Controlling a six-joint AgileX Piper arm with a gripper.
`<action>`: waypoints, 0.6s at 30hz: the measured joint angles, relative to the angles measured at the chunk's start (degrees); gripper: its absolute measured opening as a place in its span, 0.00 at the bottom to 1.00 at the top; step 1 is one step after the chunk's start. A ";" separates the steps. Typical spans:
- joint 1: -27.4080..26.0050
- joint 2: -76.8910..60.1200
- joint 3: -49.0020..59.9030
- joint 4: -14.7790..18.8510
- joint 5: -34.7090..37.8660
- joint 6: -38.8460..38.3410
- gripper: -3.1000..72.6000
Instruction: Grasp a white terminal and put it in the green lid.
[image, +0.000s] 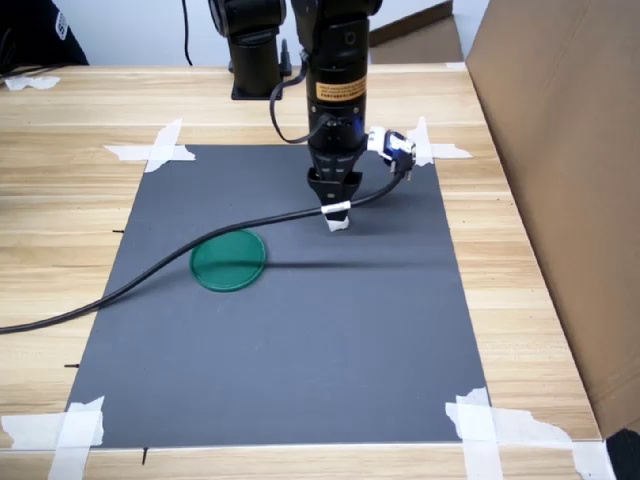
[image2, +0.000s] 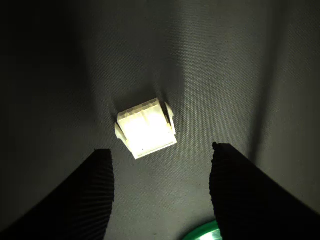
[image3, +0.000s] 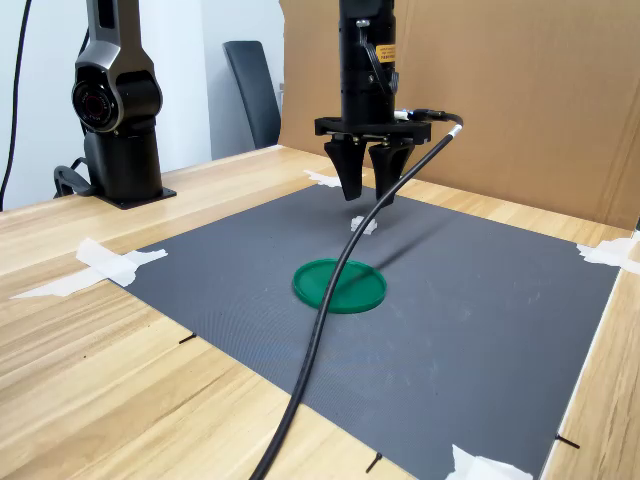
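- The green lid (image: 229, 260) lies flat on the dark mat (image: 300, 380) on the desk (image: 60, 200), to the left in the first exterior view, empty and waiting.
- Right of it, the white terminal (image: 338, 222) sits on the mat, apart from the lid, directly under the gripper (image: 336, 205): lined up for a pick, I'd say.
- The wrist view alone shows the fingers (image2: 85, 200) spread, block untouched.
- The second exterior view shows the gripper hanging clear above it.
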 joint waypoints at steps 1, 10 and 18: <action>0.00 0.07 0.00 -0.20 0.01 -1.45 0.68; 0.00 1.17 2.39 -1.69 -0.28 -8.67 0.68; 0.00 2.26 3.85 -2.63 -6.24 -9.26 0.68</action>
